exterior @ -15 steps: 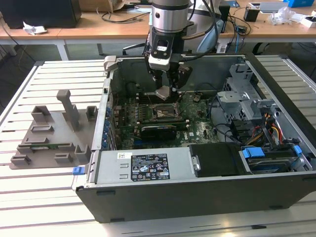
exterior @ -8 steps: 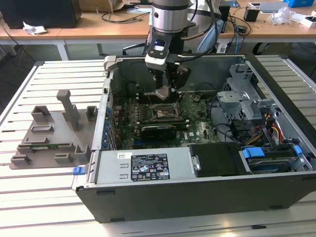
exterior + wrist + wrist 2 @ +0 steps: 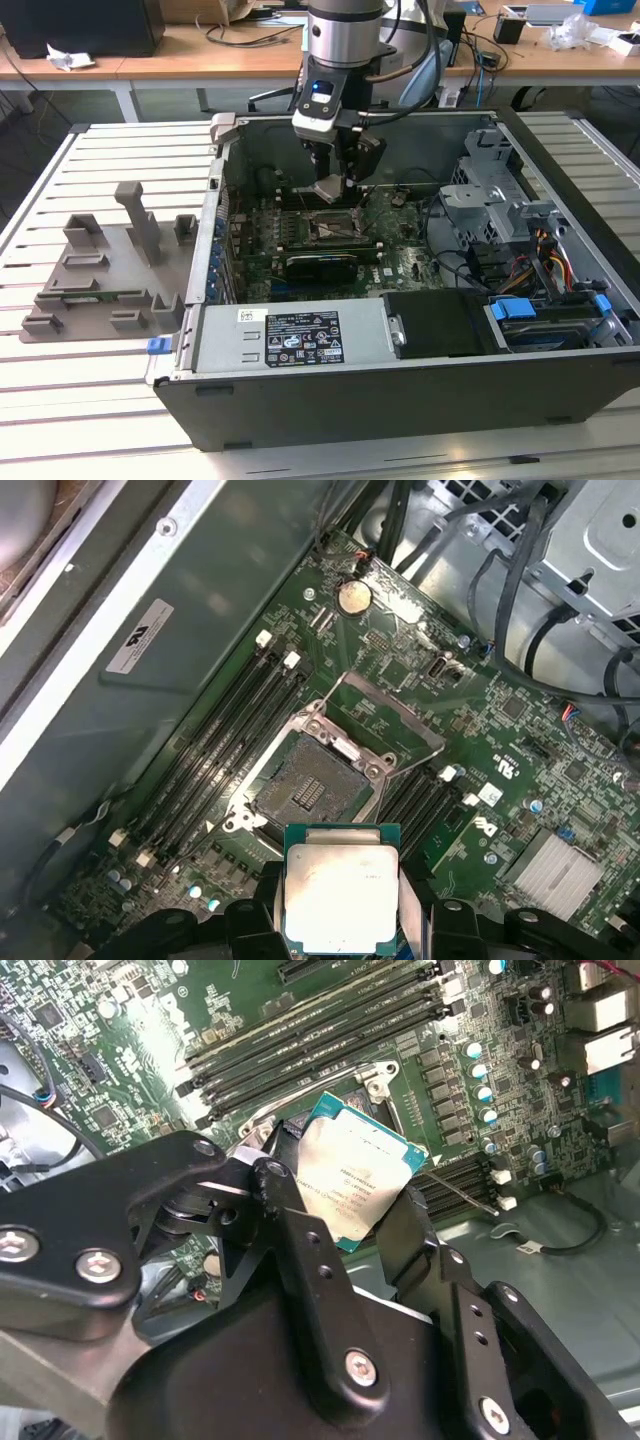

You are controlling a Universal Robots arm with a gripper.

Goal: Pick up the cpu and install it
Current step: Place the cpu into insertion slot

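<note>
Spanning the exterior view from edge to edge: a white slatted table [image 3: 60, 420]. Sitting on that table, across the centre and right of the frame, an open computer case [image 3: 400, 410], side panel off, with drive cages and bundled cables toward the right. Lying flat inside the case, a green motherboard [image 3: 410, 265], crowded with long black memory slots and small components. Placed at the exterior view's left, right beside the case, a grey plastic holder block [image 3: 105, 275] with upright posts and slots.

Reaching down from the top centre of the exterior view into the case: the arm [image 3: 345, 35], ending in a black gripper [image 3: 333, 188] that hovers over the middle of the board. Directly below the gripper, a dark square socket [image 3: 312, 792], metal frame and levers swung open, contact field exposed, memory slots running along both sides.

Gripped just above that socket and not yet seated: the cpu [image 3: 340, 895], silver-grey metal top facing both wrist cameras, green rim showing around it. Clamped by the black fingers [image 3: 300, 1250] on two opposite edges, closed only as far as the chip's width. Seen tilted against the board in the second wrist view, squarer to the socket in the first wrist view.

Mounted near the far end of the board in the first wrist view, well apart from the chip: a round silver coin cell [image 3: 351, 598].
</note>
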